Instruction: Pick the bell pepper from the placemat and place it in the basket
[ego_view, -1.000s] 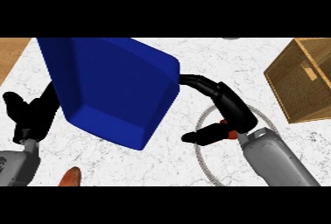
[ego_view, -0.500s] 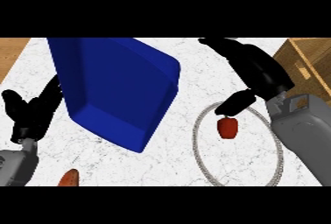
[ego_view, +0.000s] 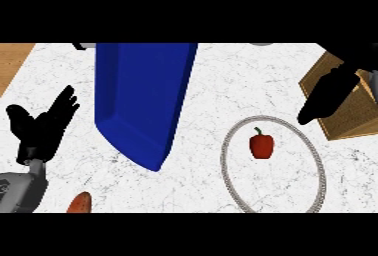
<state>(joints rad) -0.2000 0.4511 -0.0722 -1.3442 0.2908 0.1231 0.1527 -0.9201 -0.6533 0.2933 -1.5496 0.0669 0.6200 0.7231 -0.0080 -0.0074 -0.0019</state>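
Pepper placement appears still to be done: the red bell pepper (ego_view: 261, 145) lies inside the grey ring of the placemat (ego_view: 231, 165), stem pointing up the view, apart from the rim on all sides and touched by neither hand. The blue basket (ego_view: 144, 95) lies to the left of the placemat with nothing seen in it. The right hand (ego_view: 328, 97) is held above the counter at the upper right, over the edge of a wooden box (ego_view: 354, 120), its fingers straight and together, holding nothing. The left hand (ego_view: 43, 127) rests at the left edge with fingers spread and upright. What remains is judged to be the pick and the placing: the right hand is best brought to the pepper on the placemat, to grasp it and place it in the basket. An orange object (ego_view: 80, 203) shows at the lower edge and is best left alone.
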